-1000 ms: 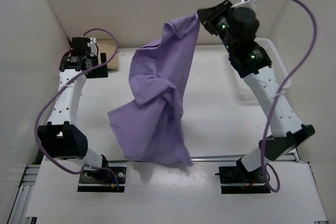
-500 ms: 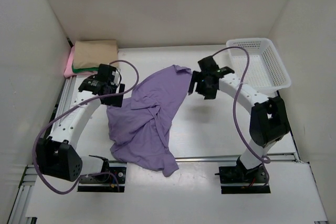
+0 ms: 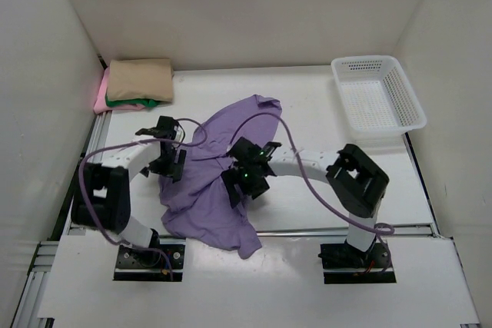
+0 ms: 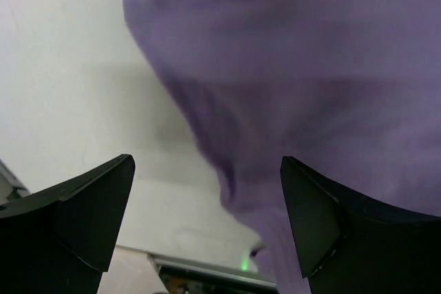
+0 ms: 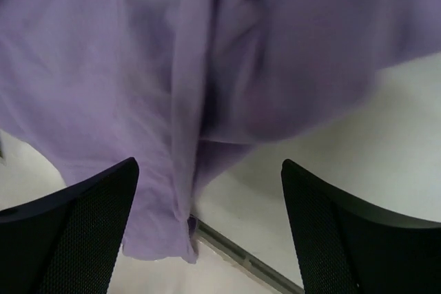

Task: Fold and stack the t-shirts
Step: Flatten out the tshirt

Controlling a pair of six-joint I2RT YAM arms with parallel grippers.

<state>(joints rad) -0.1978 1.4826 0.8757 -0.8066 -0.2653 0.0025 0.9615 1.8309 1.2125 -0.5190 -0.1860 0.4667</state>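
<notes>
Now, from above, the purple shirt (image 3: 201,203) is lying crumpled mid-table, just dropped by the right gripper (image 3: 240,183), which is hovering spread over it opposite the spread left gripper (image 3: 170,162). Both wrist views are showing parted fingers (image 4: 83,211) above purple cloth, so flattening and folding are still waiting.

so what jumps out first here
A crumpled lavender shirt sprawls in the middle, with the left gripper and right gripper both open, low over it. A folded stack, tan on top, sits far left. A white basket sits far right.
</notes>
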